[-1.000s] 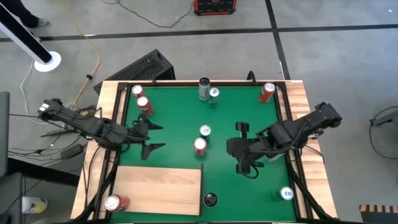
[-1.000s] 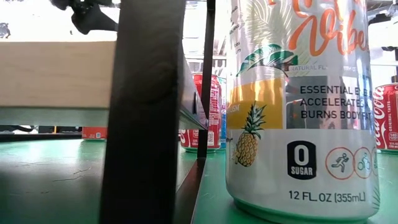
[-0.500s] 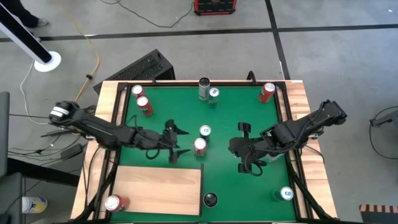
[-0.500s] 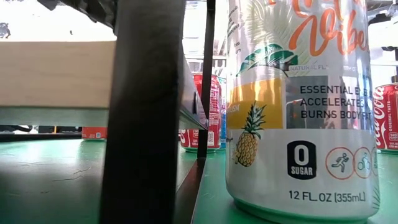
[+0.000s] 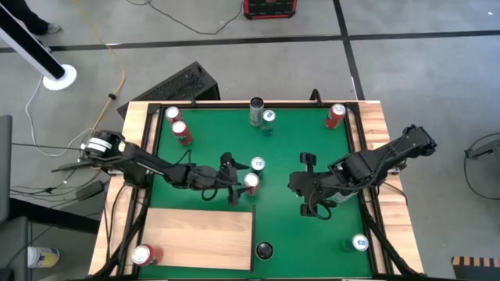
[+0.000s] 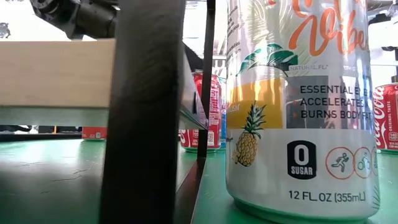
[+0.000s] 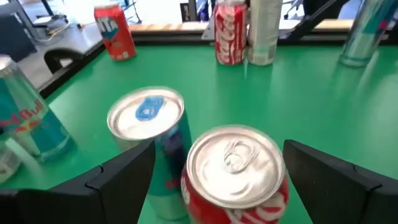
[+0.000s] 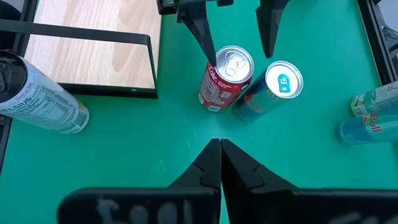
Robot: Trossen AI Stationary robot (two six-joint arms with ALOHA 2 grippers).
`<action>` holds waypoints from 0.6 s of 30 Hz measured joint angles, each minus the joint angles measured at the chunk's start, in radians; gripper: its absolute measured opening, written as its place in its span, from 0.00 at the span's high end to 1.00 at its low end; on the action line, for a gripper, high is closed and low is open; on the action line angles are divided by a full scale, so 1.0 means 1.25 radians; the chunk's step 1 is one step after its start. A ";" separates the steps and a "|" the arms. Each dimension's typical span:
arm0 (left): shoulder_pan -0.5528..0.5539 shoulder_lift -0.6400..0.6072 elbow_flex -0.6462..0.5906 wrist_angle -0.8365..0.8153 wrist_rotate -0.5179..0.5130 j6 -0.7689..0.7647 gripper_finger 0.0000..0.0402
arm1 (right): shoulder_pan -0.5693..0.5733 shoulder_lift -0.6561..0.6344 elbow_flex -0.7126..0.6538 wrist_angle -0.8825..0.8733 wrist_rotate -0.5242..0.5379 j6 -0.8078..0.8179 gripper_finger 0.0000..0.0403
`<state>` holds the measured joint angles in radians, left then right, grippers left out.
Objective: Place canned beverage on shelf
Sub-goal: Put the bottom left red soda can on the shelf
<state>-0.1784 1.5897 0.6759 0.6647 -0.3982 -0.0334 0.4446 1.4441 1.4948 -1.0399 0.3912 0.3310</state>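
A red can (image 5: pixel 251 183) stands upright at the middle of the green mat, with a blue-topped can (image 5: pixel 258 165) close behind it. My left gripper (image 7: pixel 219 146) is open and lies almost level; its fingers stand either side of the red can's top (image 7: pixel 235 163) and do not touch it. From the right wrist view, its two fingers (image 8: pixel 202 31) point at the red can (image 8: pixel 224 78). My right gripper (image 8: pixel 221 146) hangs shut above the mat, right of both cans. The shelf (image 5: pixel 199 238) is a pale wooden board at the near left, and a red can (image 5: pixel 144 254) stands on its near left corner.
Two red cans (image 5: pixel 177 123) stand at the far left, a silver can and a blue can (image 5: pixel 262 115) at the far middle, and a red can (image 5: pixel 336 115) at the far right. A dark-topped can (image 5: pixel 264 250) stands beside the shelf, with a blue one (image 5: pixel 359 243) near right. The shelf's black frame (image 6: pixel 146 124) stands left of centre in the low view.
My left gripper has swept from the mat's left side toward the right and downward, staying open, until its fingers flank the red can at the middle. No can has moved.
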 joint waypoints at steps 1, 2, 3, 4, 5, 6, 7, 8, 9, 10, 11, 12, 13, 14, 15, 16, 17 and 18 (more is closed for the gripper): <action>0.002 0.006 0.001 0.007 0.003 -0.003 0.16 | 0.000 0.000 0.000 0.000 0.000 0.000 0.94; 0.004 0.011 0.001 0.015 0.010 -0.007 0.16 | 0.000 0.000 0.000 -0.001 0.000 0.000 0.94; 0.005 0.013 0.001 0.011 0.021 -0.011 0.16 | 0.000 0.000 0.000 -0.002 0.000 -0.001 0.94; 0.005 0.014 0.000 0.007 0.023 -0.015 0.16 | 0.000 0.000 0.000 -0.002 0.000 -0.003 0.94; 0.005 0.014 0.000 0.006 0.025 -0.016 0.16 | 0.000 0.000 0.000 -0.002 0.000 -0.005 0.93; 0.005 0.014 0.000 0.008 0.025 -0.018 0.16 | 0.000 0.000 0.000 -0.002 0.000 -0.006 0.93; 0.005 0.014 0.000 0.010 0.024 -0.018 0.16 | 0.000 0.000 0.000 -0.002 0.000 -0.011 0.92; 0.005 0.014 0.000 0.009 0.023 -0.018 0.16 | 0.000 0.000 0.000 -0.002 0.000 -0.012 0.92; 0.005 0.014 0.000 0.008 0.023 -0.019 0.16 | 0.000 0.000 0.000 -0.002 0.000 -0.012 0.92; 0.005 0.014 0.000 0.006 0.025 -0.019 0.16 | -0.002 0.000 0.000 -0.002 0.000 -0.012 0.92; 0.005 0.016 0.000 0.002 0.028 -0.019 0.16 | -0.002 0.000 0.000 -0.002 0.000 -0.012 0.92; 0.005 0.024 0.000 0.004 0.029 -0.020 0.16 | -0.002 0.000 0.000 -0.002 0.000 -0.013 0.93; 0.005 0.027 0.000 0.002 0.030 -0.025 0.16 | -0.002 0.000 0.000 -0.001 0.000 -0.013 0.93; 0.005 0.028 0.000 -0.009 0.030 -0.025 0.16 | -0.002 0.000 0.000 0.000 0.000 -0.014 0.93; 0.005 0.034 0.000 -0.010 0.030 -0.027 0.16 | -0.002 0.000 0.000 0.000 -0.001 -0.014 0.93; 0.005 0.042 0.000 0.001 0.029 -0.028 0.16 | -0.002 0.000 0.000 0.002 -0.001 -0.014 0.94; 0.005 0.046 0.000 0.002 0.024 -0.025 0.16 | -0.002 0.000 0.000 0.003 -0.001 -0.014 0.93; 0.005 0.048 0.000 0.000 0.018 -0.024 0.16 | -0.002 0.001 0.000 0.004 -0.001 -0.014 0.93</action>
<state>-0.1722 1.6502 0.6754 0.6642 -0.3755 -0.0628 0.4423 1.4448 1.4948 -1.0348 0.3901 0.3138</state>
